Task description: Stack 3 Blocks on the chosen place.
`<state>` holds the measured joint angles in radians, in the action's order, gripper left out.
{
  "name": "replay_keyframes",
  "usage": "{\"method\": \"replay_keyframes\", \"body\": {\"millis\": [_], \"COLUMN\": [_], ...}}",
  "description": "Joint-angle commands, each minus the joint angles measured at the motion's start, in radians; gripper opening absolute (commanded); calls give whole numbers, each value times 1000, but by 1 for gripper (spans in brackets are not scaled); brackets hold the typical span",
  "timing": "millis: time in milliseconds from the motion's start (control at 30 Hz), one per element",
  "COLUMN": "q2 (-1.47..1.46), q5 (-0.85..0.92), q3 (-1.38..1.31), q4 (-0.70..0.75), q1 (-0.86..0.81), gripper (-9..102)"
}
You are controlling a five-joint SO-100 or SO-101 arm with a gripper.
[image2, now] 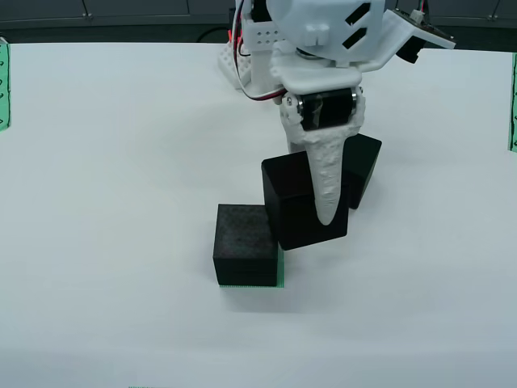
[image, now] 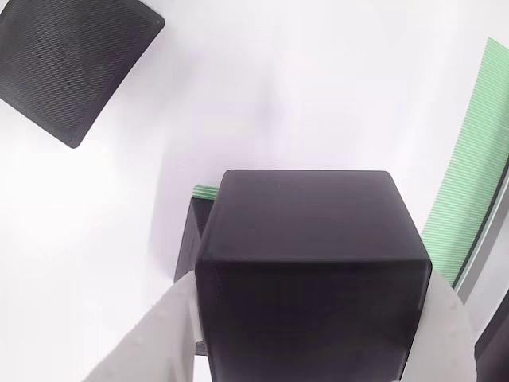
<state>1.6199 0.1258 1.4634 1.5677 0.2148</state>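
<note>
In the front view, one black block (image2: 245, 246) sits on the green-striped chosen place (image2: 280, 267), whose edge shows along the block's right and bottom. My gripper (image2: 315, 206) is shut on a second block (image2: 295, 206), held tilted just right of the seated one and a little higher. A third block (image2: 363, 166) rests on the table behind. In the view that rides on the gripper, the held block (image: 310, 263) sits between white fingers (image: 151, 334). The seated block (image: 189, 239) and a sliver of green patch (image: 205, 191) peek out at its left, and another block (image: 75, 60) lies top left.
The white arm base with red wires (image2: 250, 48) stands at the back of the white table (image2: 121, 162). Green-marked strips (image2: 4, 81) sit at the table's left and right edges. A long green-striped patch (image: 477, 159) runs along the right of the gripper view.
</note>
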Motion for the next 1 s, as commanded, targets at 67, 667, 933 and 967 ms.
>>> {"method": "replay_keyframes", "body": {"millis": [67, 667, 933, 967], "q2": [11, -58, -81, -81], "q5": [-29, -12, -12, -12], "q3": [-15, -69, -84, -84], "q4": [6, 6, 6, 6], "q1": [-78, -175, -179, -179], "gripper": [23, 23, 23, 23]}}
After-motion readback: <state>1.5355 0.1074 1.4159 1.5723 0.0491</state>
